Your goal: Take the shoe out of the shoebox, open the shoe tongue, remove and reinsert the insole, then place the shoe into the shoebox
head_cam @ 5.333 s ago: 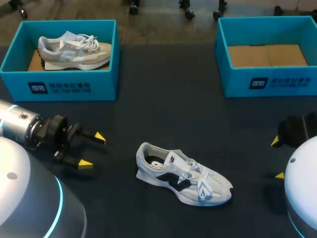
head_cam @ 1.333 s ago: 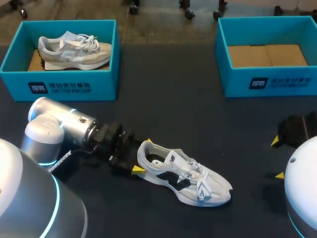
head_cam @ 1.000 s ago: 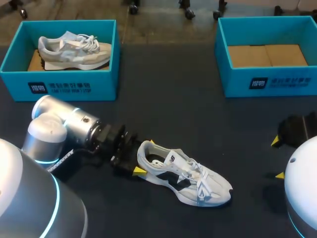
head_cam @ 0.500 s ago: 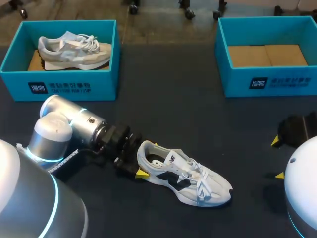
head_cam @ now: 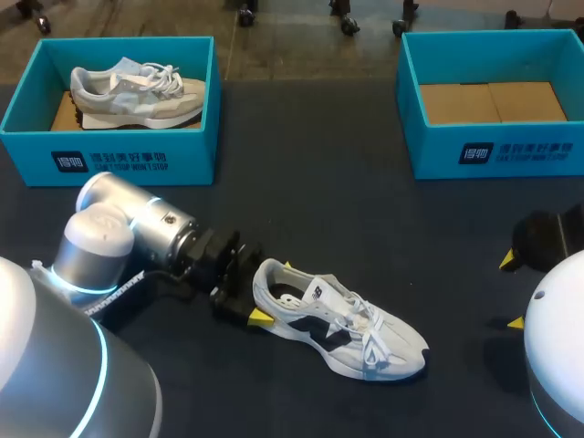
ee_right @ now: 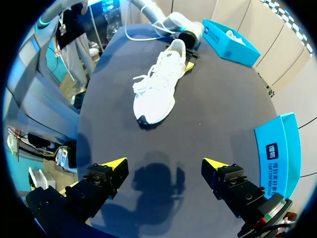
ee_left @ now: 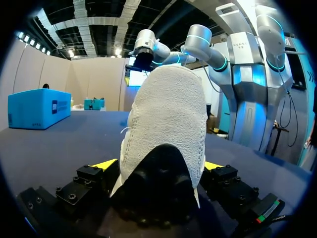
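Observation:
A white shoe with navy panels (head_cam: 338,324) lies on its sole on the dark table, toe pointing to the front right. My left gripper (head_cam: 271,292) is at its heel, open, one yellow tip on each side of the heel. In the left wrist view the grey heel (ee_left: 166,119) fills the space between the fingers of that gripper (ee_left: 158,164). My right gripper (head_cam: 511,292) stands open at the table's right side, with nothing between its fingers. From the right wrist view the shoe (ee_right: 158,84) lies well ahead of that gripper (ee_right: 164,162).
A blue shoebox (head_cam: 109,160) at the back left holds a grey and beige shoe (head_cam: 137,87). A second blue shoebox (head_cam: 493,151) at the back right shows only its cardboard floor. Bare dark table lies between the boxes and the white shoe.
My left arm has come in from the left to the shoe's heel and is now still there. The shoe and the right arm have not moved.

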`<control>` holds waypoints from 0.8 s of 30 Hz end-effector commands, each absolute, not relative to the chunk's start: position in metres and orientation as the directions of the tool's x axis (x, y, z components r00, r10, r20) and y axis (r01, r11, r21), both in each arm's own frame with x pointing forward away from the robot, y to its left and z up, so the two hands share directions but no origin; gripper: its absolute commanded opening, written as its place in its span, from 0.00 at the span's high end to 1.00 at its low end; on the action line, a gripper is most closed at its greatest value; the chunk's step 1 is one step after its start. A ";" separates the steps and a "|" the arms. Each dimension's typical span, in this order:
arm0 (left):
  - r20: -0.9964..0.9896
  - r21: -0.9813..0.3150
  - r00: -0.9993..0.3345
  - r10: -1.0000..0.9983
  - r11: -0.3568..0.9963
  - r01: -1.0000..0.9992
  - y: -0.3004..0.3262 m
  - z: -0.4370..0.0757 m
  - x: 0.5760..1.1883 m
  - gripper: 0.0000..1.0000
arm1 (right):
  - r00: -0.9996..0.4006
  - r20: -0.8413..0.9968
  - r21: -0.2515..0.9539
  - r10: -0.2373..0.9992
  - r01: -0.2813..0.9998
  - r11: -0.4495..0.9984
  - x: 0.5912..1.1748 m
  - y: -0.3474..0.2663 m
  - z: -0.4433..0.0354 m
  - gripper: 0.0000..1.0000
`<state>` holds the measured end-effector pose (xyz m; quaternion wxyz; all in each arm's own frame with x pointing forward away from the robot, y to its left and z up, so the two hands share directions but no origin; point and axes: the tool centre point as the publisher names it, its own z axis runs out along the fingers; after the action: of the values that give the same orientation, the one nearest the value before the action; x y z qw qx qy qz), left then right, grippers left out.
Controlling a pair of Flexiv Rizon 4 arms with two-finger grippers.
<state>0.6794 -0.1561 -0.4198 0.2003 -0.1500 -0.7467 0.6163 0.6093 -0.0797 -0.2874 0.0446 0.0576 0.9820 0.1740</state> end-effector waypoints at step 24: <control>0.094 -0.990 -0.930 0.355 0.133 -0.049 -0.158 -0.421 0.678 1.00 | -0.989 -0.071 0.344 0.130 0.098 0.934 0.608 -0.079 -0.288 0.00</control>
<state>0.6882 -0.1646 -0.4188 0.1765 -0.1220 -0.7388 0.6388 0.6093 -0.0797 -0.2874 0.0446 0.0576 0.9820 0.1740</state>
